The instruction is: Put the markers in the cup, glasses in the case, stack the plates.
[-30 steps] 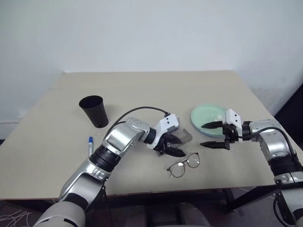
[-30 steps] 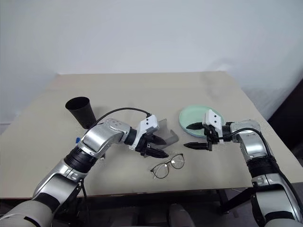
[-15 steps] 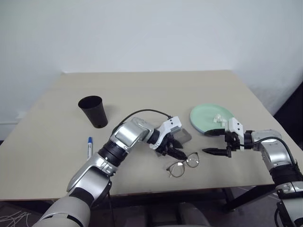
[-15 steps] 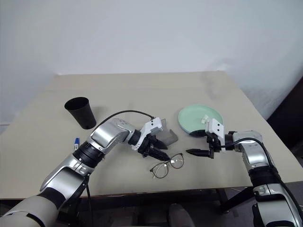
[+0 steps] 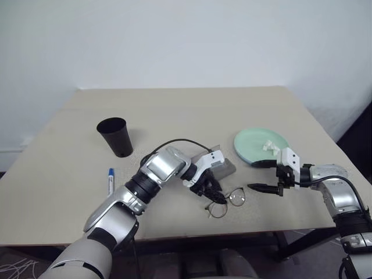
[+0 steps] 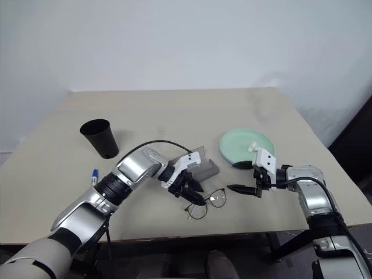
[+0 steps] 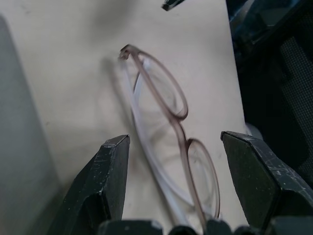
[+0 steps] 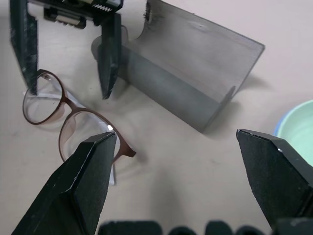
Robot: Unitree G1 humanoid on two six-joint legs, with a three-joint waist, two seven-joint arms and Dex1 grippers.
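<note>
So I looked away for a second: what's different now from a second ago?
The left gripper has come down over the glasses, open, its fingers straddling one lens without closing. The right gripper, open, has pulled back off the green plate. Glasses, case, cup and marker lie where they were.

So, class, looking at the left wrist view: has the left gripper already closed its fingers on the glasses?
No. The left gripper stands open, its fingers on either side of the glasses, which lie flat on the table.
</note>
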